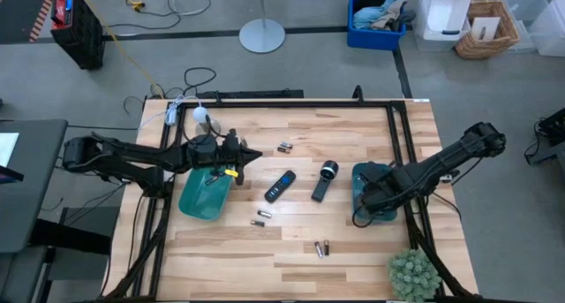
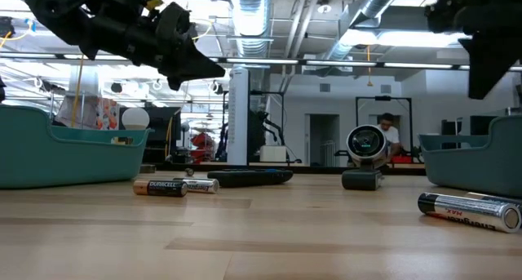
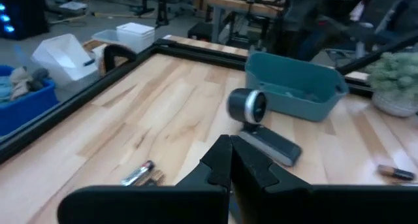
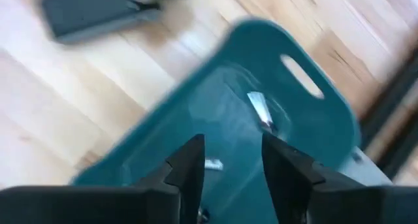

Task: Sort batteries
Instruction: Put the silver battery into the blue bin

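batteries [image 1: 321, 247]: loose pairs scattered over the tabletop [image 1: 353, 254] middle, one pair nearest the front edge, another [image 1: 284, 147] toward the back, a third [image 1: 261, 218] left of centre; most lie long axis across the tabletop. right teal tray [image 1: 360, 181] by the right edge, two cells [image 4: 261, 111] already inside. right claw [image 4: 230, 160] hangs over that tray, fingers parted, holding nothing; front pair lies nearest it, clear floor between. left claw [image 1: 252, 153] pinched closed over bare table, past left teal tray's back right corner.
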{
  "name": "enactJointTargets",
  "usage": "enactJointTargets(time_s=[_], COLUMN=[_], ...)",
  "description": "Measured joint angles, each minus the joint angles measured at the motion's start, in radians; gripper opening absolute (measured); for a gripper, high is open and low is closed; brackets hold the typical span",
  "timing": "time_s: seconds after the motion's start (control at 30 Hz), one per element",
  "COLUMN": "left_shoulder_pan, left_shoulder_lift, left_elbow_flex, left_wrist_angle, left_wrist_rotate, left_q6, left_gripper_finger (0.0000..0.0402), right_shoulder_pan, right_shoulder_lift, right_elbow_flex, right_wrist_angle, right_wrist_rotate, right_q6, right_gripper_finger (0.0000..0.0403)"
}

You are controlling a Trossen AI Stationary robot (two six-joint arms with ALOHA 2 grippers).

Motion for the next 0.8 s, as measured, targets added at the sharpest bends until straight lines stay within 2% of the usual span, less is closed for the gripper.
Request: enactJointTargets(time_s=[0.1,0.23,0.47,0.6,0.8], left_shoulder_pan=[0.033,0.073,0.113,0.134,0.149], left_shoulder_lift=[0.0,0.001,0.015,0.056,0.24], left_elbow_flex=[0.0,0.003,0.09,0.161,0.303], left_wrist_angle=[0.0,-0.028,-0.214,-0.317,-0.423], left_wrist_rotate=[-0.008,0.002,0.04,0.06,0.068], left_q6=[-0.025,-0.033,-0.04,0.008,0.108], left_gripper_finger=[0.0,0.0,0.0,0.0,0.0015], right_shoulder_pan=[-0.027,-0.042,-0.081,-0.097,-0.097], right_shoulder_lift=[-0.007,-0.006,-0.006,-0.006,0.01], right_elbow_flex=[0.0,0.0,0.001,0.001,0.001], right_wrist_angle=[0.117,0.327,0.647,0.704,0.698], right_wrist_rotate=[0.058,0.124,0.155,0.154,0.155], right_q6=[-0.086,-0.302,-0.663,-0.726,-0.727], right_gripper_finger=[0.0172,0.0172,0.0166,0.0164,0.0163])
